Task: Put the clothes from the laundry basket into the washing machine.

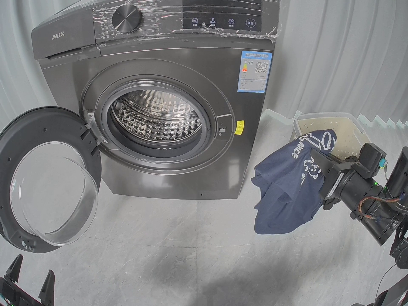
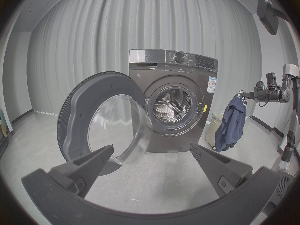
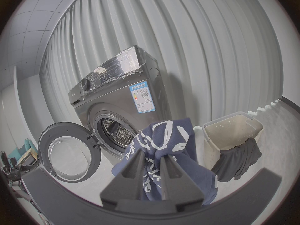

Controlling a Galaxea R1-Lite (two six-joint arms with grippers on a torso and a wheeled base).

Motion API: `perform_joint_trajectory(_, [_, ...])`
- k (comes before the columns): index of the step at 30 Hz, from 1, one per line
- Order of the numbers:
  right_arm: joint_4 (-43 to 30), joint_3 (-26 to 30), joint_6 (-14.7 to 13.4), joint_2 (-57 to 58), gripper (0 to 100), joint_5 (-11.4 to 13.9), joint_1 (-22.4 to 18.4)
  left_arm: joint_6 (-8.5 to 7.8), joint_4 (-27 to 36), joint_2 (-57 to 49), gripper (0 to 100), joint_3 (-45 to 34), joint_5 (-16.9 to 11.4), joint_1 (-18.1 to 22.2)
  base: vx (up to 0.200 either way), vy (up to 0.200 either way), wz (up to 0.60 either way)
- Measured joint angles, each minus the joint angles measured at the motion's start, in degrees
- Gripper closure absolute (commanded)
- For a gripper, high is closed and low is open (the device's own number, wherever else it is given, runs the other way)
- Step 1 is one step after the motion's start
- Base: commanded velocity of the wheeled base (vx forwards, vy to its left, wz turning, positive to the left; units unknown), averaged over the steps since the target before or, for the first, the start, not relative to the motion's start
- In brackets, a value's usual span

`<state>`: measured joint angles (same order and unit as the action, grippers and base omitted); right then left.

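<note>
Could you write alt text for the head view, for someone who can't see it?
The right arm holds a navy shirt in its shut jaws beside the laundry basket. Left of it stands a grey washing machine, door swung open.

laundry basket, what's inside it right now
A dark garment hangs over the rim of the basket, mostly outside. The inner walls that show are bare. The bottom is hidden by the near wall and by the navy shirt in the right gripper.
</note>
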<state>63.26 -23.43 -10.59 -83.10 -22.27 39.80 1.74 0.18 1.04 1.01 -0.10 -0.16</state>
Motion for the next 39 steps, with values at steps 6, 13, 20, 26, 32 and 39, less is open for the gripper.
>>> perform_joint_trajectory(6, [-0.09,-0.16,-0.07,-0.16,100,-0.04,-0.09,0.0,-0.02,0.0,0,0.0,0.0,-0.05,0.0,0.2,0.0])
perform_joint_trajectory(13, [-0.09,-0.21,-0.05,-0.28,100,0.05,-0.01,0.0,-0.02,0.0,0,0.0,0.0,-0.02,0.0,0.029,0.0])
perform_joint_trajectory(20, [-0.09,-0.1,-0.05,-0.3,100,0.11,0.07,0.0,-0.02,0.0,0,0.0,0.0,0.02,0.0,0.0,0.0])
perform_joint_trajectory(26, [-0.17,0.12,-0.05,-0.35,100,0.09,0.2,0.0,-0.02,0.0,0,0.0,0.0,0.05,0.0,0.0,0.0])
perform_joint_trajectory(32, [-0.22,0.34,-0.57,-0.74,100,0.16,0.44,-0.05,-0.02,0.0,0,0.0,0.0,0.0,0.0,0.033,0.0])
perform_joint_trajectory(39, [-0.04,0.52,-0.84,-1.62,100,0.2,0.6,-0.09,-0.07,0.0,0,0.0,0.0,0.0,0.0,0.143,0.0])
